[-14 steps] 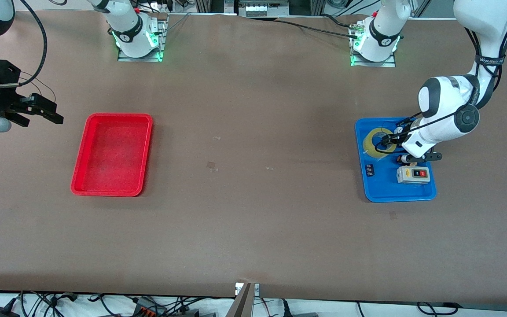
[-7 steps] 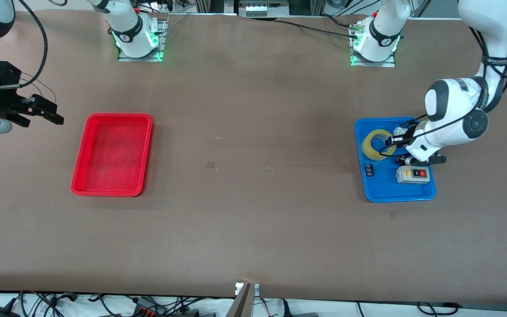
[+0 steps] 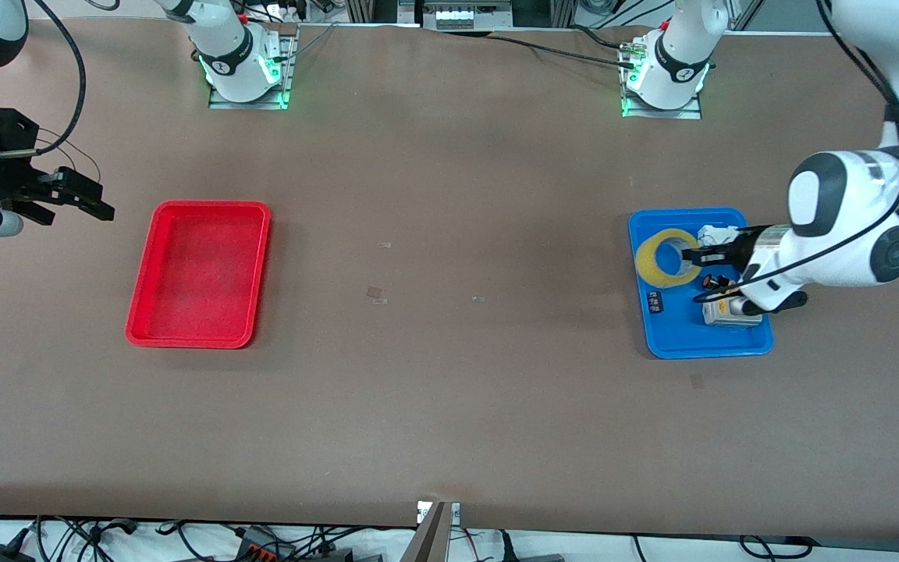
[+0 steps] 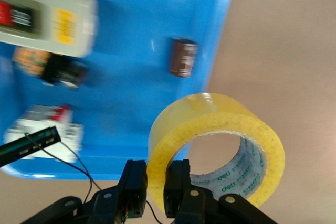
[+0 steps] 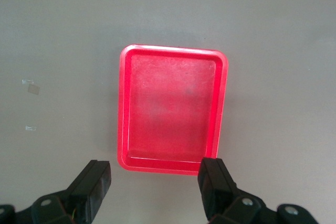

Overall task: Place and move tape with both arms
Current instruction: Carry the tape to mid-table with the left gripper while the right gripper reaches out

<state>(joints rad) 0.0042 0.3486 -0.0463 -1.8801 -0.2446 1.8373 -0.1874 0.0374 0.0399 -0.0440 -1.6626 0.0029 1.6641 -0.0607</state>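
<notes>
Left gripper: fingers pinch the tape's wall, one inside the centre hole and one outside, over the blue tray.
Tape: yellowish ring lifted at a tilt over the blue tray's end that lies toward the right arm.
Grey switch box: in the blue tray, nearer the front camera than the tape.
Right gripper: fingers spread wide, arm waiting high, well apart from the blue tray, beside the red tray.

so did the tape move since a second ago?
Yes. The tape, pinched by the left gripper, has shifted slightly toward the blue tray's edge on the red-tray side; the wrist view shows it tilted up, overhanging that rim.
</notes>
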